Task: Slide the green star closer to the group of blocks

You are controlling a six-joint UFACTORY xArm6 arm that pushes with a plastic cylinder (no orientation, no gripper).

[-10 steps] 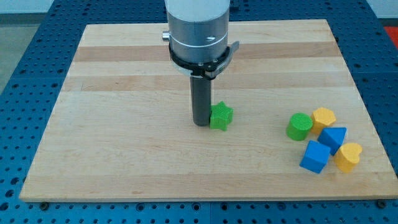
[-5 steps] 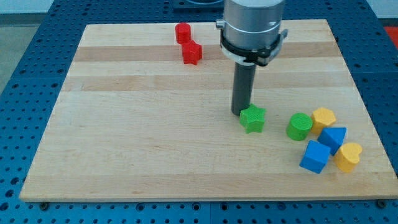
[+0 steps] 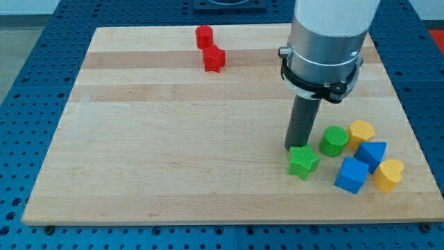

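Observation:
The green star (image 3: 303, 162) lies on the wooden board at the lower right, just left of the group of blocks. My tip (image 3: 297, 147) touches the star's upper left edge. The group holds a green cylinder (image 3: 334, 141), a yellow hexagon (image 3: 361, 131), a blue block (image 3: 372, 154), a blue cube (image 3: 351, 174) and a yellow heart (image 3: 388, 174). The star sits a small gap away from the green cylinder and the blue cube.
Two red blocks (image 3: 204, 36) (image 3: 214, 60) stand near the board's top edge, left of centre. The arm's wide grey body (image 3: 326, 42) hides part of the board's upper right. The board's right edge (image 3: 402, 104) is close to the group.
My tip has moved right and down, pushing the green star from the board's middle to just beside the group. The arm's body no longer covers the red blocks.

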